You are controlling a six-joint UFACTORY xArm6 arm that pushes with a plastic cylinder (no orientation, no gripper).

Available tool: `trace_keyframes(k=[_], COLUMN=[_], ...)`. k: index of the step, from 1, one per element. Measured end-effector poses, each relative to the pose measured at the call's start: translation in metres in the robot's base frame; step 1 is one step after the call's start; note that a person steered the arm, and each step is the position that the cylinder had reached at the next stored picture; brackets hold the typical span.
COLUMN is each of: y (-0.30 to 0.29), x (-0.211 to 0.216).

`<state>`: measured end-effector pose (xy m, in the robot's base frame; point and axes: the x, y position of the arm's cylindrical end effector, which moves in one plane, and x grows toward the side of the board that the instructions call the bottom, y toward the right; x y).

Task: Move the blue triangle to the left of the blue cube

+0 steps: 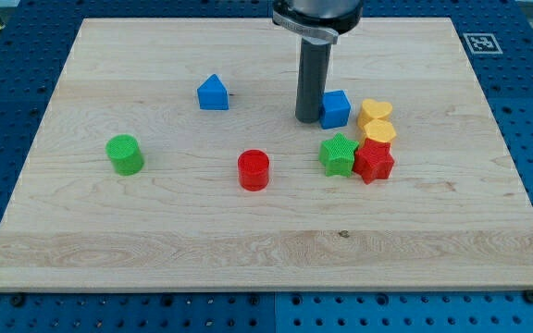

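Observation:
The blue triangle lies on the wooden board, in the upper middle-left. The blue cube lies well to its right, in the upper middle-right. My tip stands on the board right against the blue cube's left side, far to the right of the blue triangle. The dark rod rises from the tip to the view's top edge.
A yellow heart and a second yellow block sit right of the blue cube. A green star and a red star lie below it. A red cylinder is at centre, a green cylinder at left.

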<state>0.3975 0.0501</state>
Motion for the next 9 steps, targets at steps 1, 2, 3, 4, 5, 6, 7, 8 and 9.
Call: trace_keyframes(k=[1, 2, 3, 4, 5, 6, 7, 8, 9], y=[-0.001, -0.023, -0.037, -0.046, -0.052, -0.054, -0.071, -0.108, -0.143], x=[-0.002, -0.010, -0.030, -0.030, -0.009, 0.014, 0.019, 0.019, 0.019])
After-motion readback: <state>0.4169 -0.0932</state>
